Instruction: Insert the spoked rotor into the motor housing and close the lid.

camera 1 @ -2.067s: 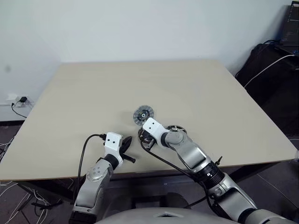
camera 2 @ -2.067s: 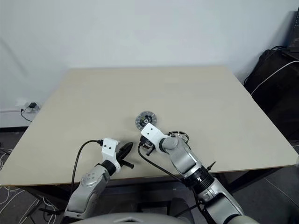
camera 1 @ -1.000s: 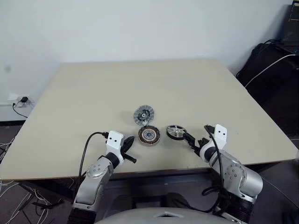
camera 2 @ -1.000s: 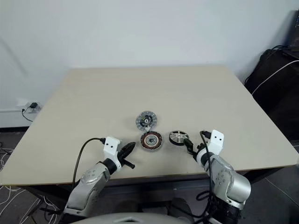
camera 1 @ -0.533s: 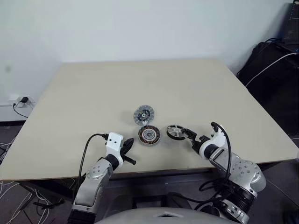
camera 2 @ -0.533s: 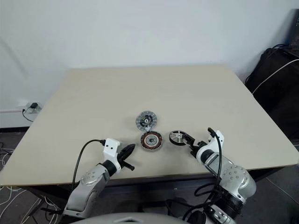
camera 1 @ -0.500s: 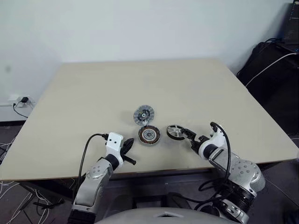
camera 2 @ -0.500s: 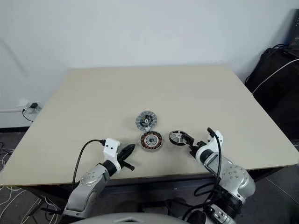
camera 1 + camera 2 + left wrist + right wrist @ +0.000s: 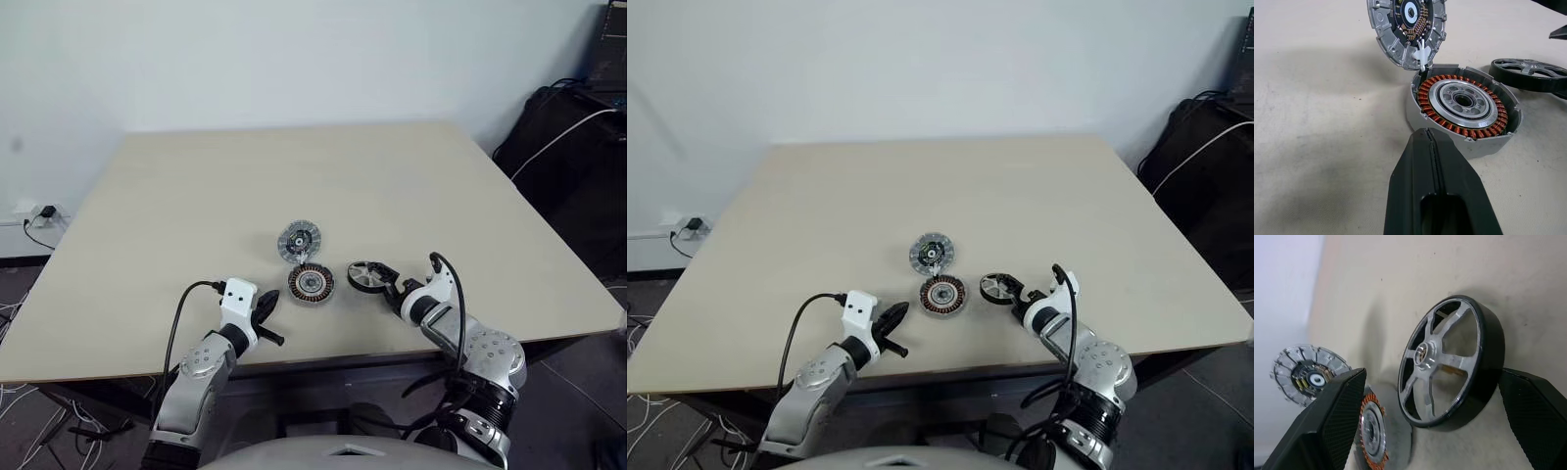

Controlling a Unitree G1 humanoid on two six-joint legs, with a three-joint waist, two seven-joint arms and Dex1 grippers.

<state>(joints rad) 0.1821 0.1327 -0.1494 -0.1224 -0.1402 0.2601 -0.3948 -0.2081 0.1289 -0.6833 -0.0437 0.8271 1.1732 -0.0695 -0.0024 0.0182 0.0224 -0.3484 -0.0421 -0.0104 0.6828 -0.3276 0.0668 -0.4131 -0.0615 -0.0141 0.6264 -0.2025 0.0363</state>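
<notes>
The spoked rotor (image 9: 365,275) lies flat on the table, a black ring with silvery spokes (image 9: 1422,352). My right gripper (image 9: 1431,377) is open, one finger on each side of the rotor's rim; a gap shows at one finger. Left of the rotor sits the motor housing (image 9: 311,283), its copper windings facing up (image 9: 1464,105). The lid (image 9: 299,239) stands tilted up just behind the housing, ribbed face to the front, with a small white piece between them. My left gripper (image 9: 1429,134) is shut and empty, a short way left of the housing, near the table's front edge (image 9: 271,299).
The beige table (image 9: 196,196) ends just behind both hands at its front edge. A black cable (image 9: 178,318) loops from my left wrist. Dark bags and cables (image 9: 573,147) stand on the floor past the table's right edge.
My right gripper has moved right to the rotor and rolled at the wrist, so its fingers now straddle the rim. The left gripper and the three parts have stayed put.
</notes>
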